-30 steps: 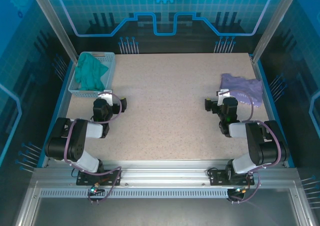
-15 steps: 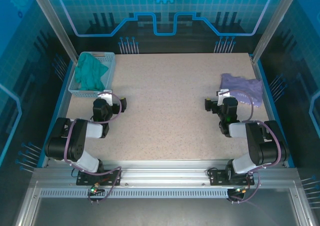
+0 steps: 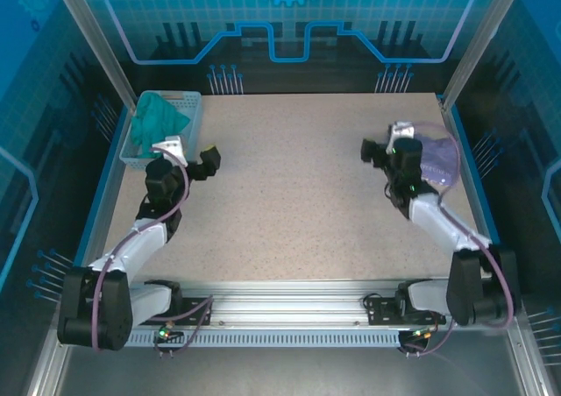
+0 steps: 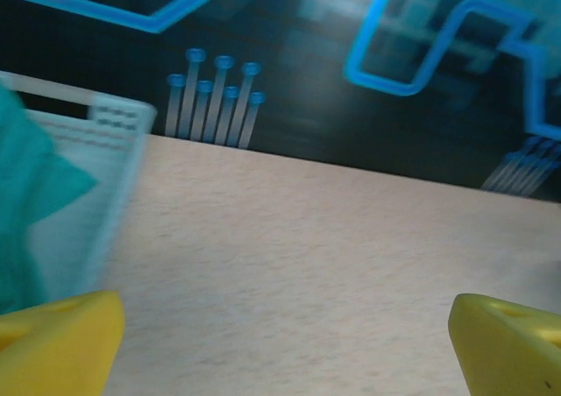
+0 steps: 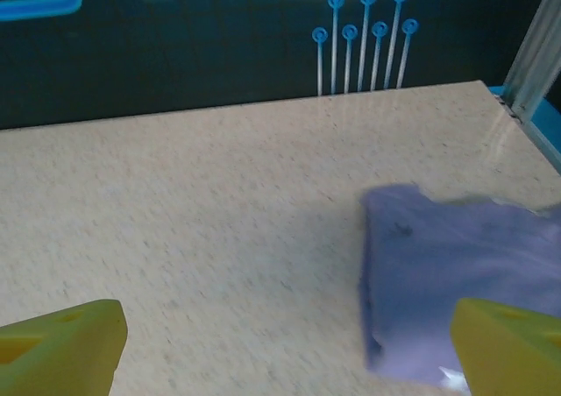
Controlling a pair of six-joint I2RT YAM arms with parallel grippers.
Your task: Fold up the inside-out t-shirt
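The inside-out t-shirt [image 3: 156, 121] is a crumpled teal-green heap in the pale blue basket [image 3: 191, 107] at the table's back left. In the left wrist view the t-shirt [image 4: 24, 205] shows at the left edge, inside the basket wall [image 4: 116, 123]. My left gripper [image 3: 188, 153] hovers just in front of the basket's near right corner, open, with bare table between its yellow fingertips [image 4: 60, 345]. My right gripper [image 3: 386, 144] is open over the table at the right, its yellow fingertips [image 5: 58, 347] far apart and holding nothing.
A lavender-purple folded garment [image 3: 441, 159] lies at the right edge, partly under the right wrist; it shows ahead and right in the right wrist view [image 5: 458, 273]. Metal posts [image 3: 478, 37] and dark patterned walls enclose the speckled tabletop [image 3: 289, 194].
Both arms have stretched out from their folded rest pose: the left gripper moved forward toward the basket, the right gripper forward beside the lavender garment. Both stay open.
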